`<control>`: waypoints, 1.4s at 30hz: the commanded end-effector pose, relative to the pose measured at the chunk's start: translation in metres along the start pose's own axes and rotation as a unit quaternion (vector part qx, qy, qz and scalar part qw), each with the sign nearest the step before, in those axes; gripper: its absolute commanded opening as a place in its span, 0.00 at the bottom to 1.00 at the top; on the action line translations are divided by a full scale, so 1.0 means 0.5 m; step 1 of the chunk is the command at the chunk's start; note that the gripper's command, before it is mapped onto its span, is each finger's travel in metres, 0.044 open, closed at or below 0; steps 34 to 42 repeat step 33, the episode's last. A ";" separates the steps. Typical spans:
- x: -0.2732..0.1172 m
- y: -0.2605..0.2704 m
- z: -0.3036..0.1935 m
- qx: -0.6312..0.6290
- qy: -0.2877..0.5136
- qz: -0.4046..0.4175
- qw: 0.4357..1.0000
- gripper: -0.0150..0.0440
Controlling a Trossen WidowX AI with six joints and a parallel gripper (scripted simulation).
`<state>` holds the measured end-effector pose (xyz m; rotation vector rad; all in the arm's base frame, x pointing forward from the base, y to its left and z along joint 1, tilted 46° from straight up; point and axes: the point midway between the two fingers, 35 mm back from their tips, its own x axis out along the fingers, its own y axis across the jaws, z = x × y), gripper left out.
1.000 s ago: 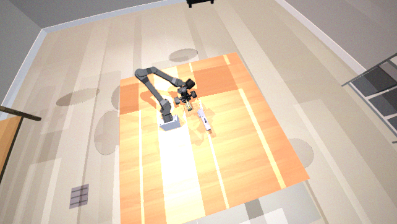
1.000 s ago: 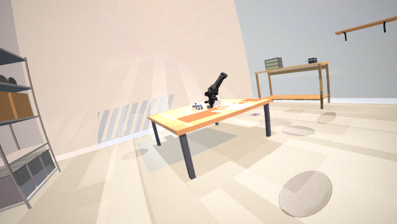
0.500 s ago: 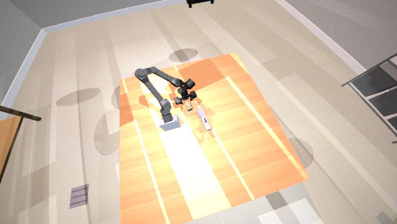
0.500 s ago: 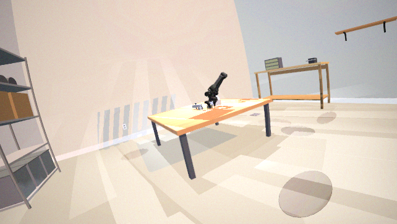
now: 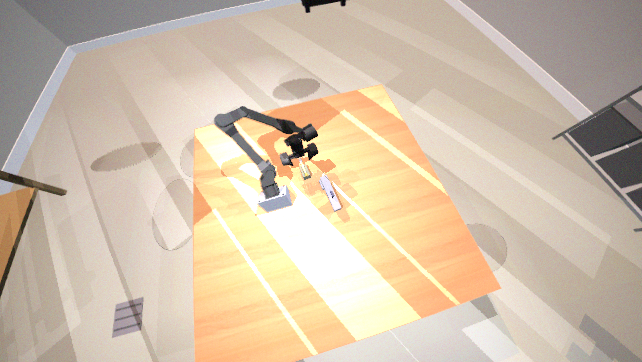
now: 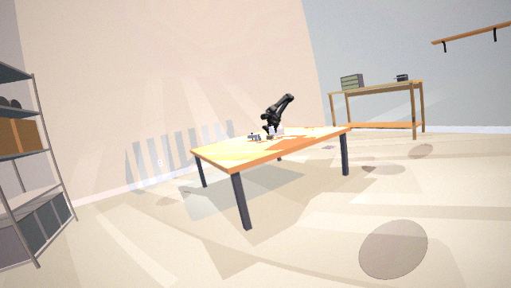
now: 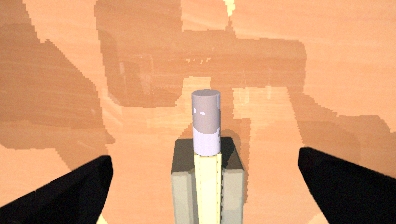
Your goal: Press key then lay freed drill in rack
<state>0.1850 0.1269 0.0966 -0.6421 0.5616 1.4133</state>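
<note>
1 tbl, 1 arm

Saw a metal shelving unit holding orange boxes, a wooden workbench bearing a drawer cabinet, and a wall shelf.
</note>
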 end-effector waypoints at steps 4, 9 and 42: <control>-0.051 -0.001 0.006 -0.005 -0.002 -0.003 1.000 1.00; -0.076 -0.002 0.009 -0.005 -0.002 -0.003 1.000 1.00; -0.587 -0.002 -0.267 0.647 -0.032 -0.630 0.428 1.00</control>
